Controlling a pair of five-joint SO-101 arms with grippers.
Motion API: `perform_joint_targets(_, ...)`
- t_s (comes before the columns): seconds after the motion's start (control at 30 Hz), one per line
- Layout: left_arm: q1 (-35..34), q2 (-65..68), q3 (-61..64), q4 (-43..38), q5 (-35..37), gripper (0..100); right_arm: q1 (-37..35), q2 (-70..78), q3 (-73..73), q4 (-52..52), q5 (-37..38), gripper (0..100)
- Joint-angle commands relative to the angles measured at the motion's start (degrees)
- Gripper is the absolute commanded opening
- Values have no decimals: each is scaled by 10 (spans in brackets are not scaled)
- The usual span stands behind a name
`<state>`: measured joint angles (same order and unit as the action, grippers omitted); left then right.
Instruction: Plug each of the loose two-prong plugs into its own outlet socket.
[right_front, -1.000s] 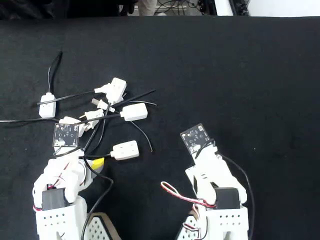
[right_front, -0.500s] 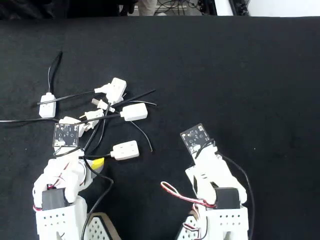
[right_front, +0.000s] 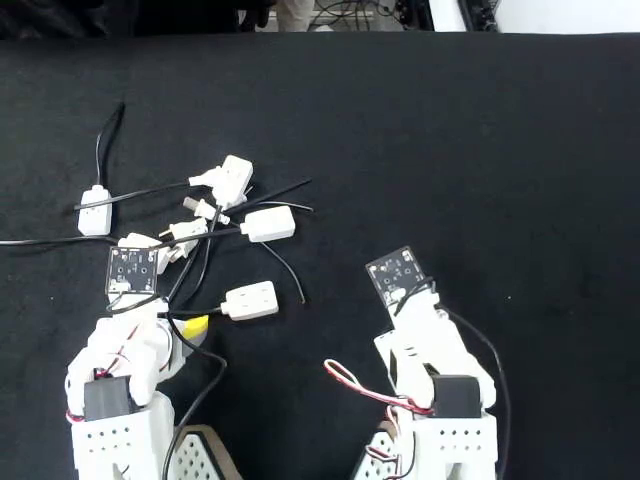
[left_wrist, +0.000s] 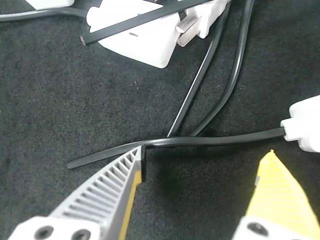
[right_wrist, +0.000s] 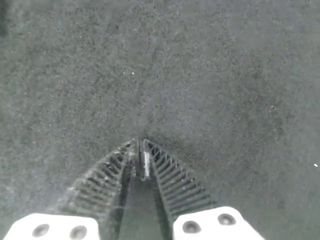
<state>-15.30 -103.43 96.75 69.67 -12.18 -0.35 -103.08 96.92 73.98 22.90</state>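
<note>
Several white outlet sockets and two-prong plugs on black cords lie tangled at the table's left. One socket (right_front: 250, 300) is nearest my left arm, another (right_front: 268, 224) is farther back, and a third (right_front: 95, 212) sits at the far left. A loose plug (right_front: 205, 210) lies among the cords. My left gripper (left_wrist: 200, 200) is open low over the cloth, its grey finger (left_wrist: 107, 200) and yellow finger (left_wrist: 272, 192) pointing at a black cord (left_wrist: 210, 140) just past their tips. That cord runs to the near socket's end (left_wrist: 306, 125). My right gripper (right_wrist: 139, 150) is shut on nothing over bare cloth.
A white socket (left_wrist: 145, 32) with a plug's prongs (left_wrist: 187, 32) against it lies just beyond the left gripper, under a crossing cord. The black cloth (right_front: 480, 150) spreads to the right and back. The right arm (right_front: 430, 350) stands apart from the cords.
The right arm's wrist has shifted a little to the right. The left arm and the cords have not moved.
</note>
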Motion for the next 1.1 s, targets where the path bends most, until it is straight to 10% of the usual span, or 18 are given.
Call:
perform_joint_targets(0.0, 3, -4, 7, 10, 0, 351, 10, -42, -4, 4, 3, 12)
perform_joint_targets(0.23, 3, -4, 7, 10, 0, 351, 11, -41, -5, -27, 8, 12)
perform_joint_targets(0.4, 3, -4, 7, 10, 0, 351, 11, -40, -5, -65, 188, 12)
perform_joint_targets(0.77, 7, -4, 7, 4, -1, 353, 18, 8, -21, -148, 148, 13)
perform_joint_targets(1.07, 0, -4, 7, 5, -4, 351, 14, 448, -307, -207, 56, 12)
